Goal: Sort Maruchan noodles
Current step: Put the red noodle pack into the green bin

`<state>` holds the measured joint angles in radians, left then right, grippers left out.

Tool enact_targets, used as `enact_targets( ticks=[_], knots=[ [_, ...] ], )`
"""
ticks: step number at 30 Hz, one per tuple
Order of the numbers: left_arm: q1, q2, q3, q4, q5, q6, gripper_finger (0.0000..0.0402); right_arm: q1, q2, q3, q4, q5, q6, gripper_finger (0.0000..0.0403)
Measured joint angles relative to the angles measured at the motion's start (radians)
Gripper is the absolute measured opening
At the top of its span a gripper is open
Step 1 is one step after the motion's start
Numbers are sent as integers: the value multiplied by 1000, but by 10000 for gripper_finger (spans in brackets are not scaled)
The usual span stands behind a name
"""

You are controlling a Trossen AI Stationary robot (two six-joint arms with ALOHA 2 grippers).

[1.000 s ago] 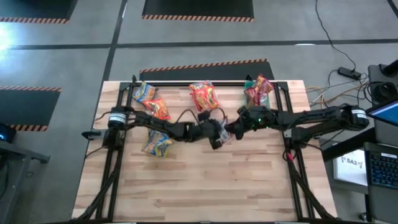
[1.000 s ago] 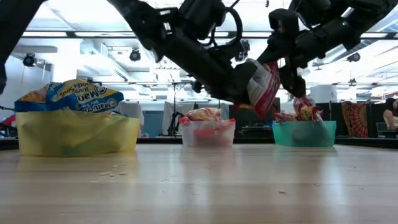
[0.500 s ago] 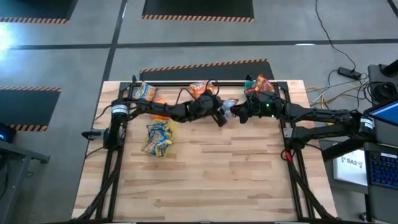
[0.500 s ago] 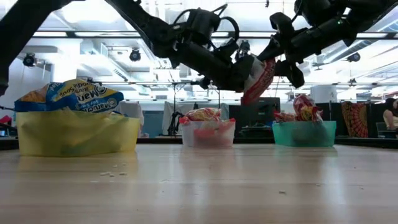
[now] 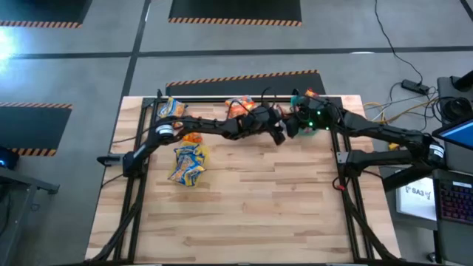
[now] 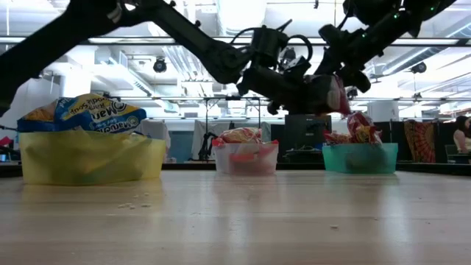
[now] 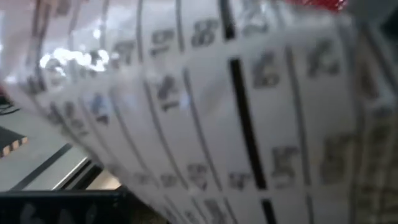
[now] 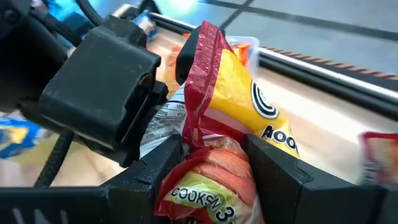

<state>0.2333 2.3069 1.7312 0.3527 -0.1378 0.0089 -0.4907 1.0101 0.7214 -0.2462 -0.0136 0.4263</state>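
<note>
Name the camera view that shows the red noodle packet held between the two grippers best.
The right wrist view: the red packet fills the centre of the frame, clamped between the right gripper's fingers, with the left gripper on it too. The left wrist view shows only its printed back, the low view a red sliver, and the high view hides it under the arms.

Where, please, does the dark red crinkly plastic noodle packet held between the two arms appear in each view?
High view: mostly hidden between the tools, left of the green plastic tub.
Low view: dark red crinkly plastic noodle packet, upper right, above the green tub.
Left wrist view: its printed white back fills the picture.
Right wrist view: centre, between that tool's fingers.
Shared landmark: the green tub.
</note>
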Motion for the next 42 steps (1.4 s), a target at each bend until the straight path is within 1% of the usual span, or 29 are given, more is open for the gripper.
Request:
enact_targets(
  ticks=[5,11,14,16,19,20,21,22,23,28,30,35,37,39,42],
  knots=[
    [26,48,99,-25,69,1,137,-41,-2,44,-111,47,-29,166],
    [47,137,232,-39,108,6,137,-92,-3,44,-136,71,-48,166],
    [54,220,354,-70,107,-2,137,-122,-1,44,-167,123,-57,166],
    [59,284,459,-107,108,-17,137,-141,-1,43,-176,161,-81,166],
    [66,375,627,-189,125,-30,137,-168,-1,43,-176,180,-89,166],
    [67,381,618,-150,125,-30,137,-177,-1,43,-174,178,-93,166],
    [67,380,572,-59,121,-33,137,-186,-1,43,-167,180,-98,166],
    [67,379,542,-14,126,-47,136,-196,-1,43,-170,192,-98,166],
    [69,377,523,-6,133,-64,136,-205,-1,42,-175,210,-99,166],
    [84,376,525,-24,197,-78,136,-246,9,40,-174,264,-112,166],
    [84,376,543,-29,189,-73,136,-259,12,43,-166,286,-112,166],
    [88,376,569,-50,177,-39,136,-265,17,43,-173,448,-141,166],
    [90,376,588,-73,182,-33,136,-267,17,45,-189,485,-153,166],
    [96,358,590,-111,180,-33,136,-269,20,57,-218,496,-154,166],
    [106,345,589,-133,158,-34,136,-266,21,68,-240,578,-154,166]
  ],
)
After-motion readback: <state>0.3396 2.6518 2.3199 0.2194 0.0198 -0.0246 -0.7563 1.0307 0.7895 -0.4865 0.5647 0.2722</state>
